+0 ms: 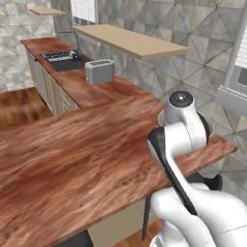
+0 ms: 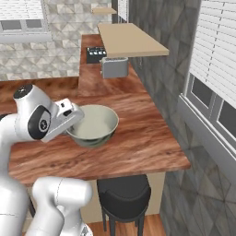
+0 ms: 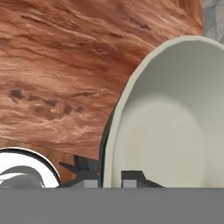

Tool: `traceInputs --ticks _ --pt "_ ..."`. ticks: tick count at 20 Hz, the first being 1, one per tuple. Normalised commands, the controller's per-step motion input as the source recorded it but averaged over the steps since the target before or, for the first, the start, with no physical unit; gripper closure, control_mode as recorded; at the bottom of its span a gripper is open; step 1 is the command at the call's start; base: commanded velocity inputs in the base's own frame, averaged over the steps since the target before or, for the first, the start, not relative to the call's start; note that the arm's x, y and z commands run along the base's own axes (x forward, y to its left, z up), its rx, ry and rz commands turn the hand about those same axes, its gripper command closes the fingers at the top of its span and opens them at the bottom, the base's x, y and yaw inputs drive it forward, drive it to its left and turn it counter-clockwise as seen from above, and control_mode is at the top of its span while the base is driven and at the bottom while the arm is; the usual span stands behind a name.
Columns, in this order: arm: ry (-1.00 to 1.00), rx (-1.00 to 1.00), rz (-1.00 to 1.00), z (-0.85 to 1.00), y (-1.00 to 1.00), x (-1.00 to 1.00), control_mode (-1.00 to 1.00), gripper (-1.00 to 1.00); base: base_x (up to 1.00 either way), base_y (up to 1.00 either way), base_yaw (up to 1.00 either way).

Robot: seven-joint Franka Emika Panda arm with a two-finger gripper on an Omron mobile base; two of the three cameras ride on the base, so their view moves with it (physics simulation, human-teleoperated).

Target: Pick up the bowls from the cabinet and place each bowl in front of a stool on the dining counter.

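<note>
Gripping the rim of a deep grey-green ceramic bowl (image 2: pixel 93 125), the closed end effector (image 3: pixel 109 180) apparently holds it in the air over the reddish-brown wood-grain tabletop (image 2: pixel 143 138) above a black padded stool (image 2: pixel 123 192).

Toaster (image 1: pixel 99 71) on side counter (image 1: pixel 96 91) nr sink (image 1: pixel 65 59), under tan shelf (image 1: pixel 130 41); window w/ blinds (image 2: pixel 216 60) by wall.

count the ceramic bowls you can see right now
1. A deep grey-green ceramic bowl with a pale inside is held above the reddish-brown wood-grain dining counter near its end, the gripper shut on its rim. A second bowl may be out of view.
</note>
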Motion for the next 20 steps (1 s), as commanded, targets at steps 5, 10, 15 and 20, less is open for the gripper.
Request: traceInputs --ticks 5,10,15,20 --pt "0.04 0.04 0.0 -0.48 -0.19 0.36 -1.0 1.0 0.0 0.0 0.0" --pt "-0.04 0.02 0.0 -0.5 -0.2 0.37 -1.0 1.0 0.0 0.0 0.0" --pt "-0.02 0.0 0.0 -0.42 -0.02 0.28 -1.0 1.0 0.0 0.0 0.0" --pt "0.0 0.0 0.0 -0.46 0.0 0.29 -1.0 1.0 0.0 0.0 0.0"
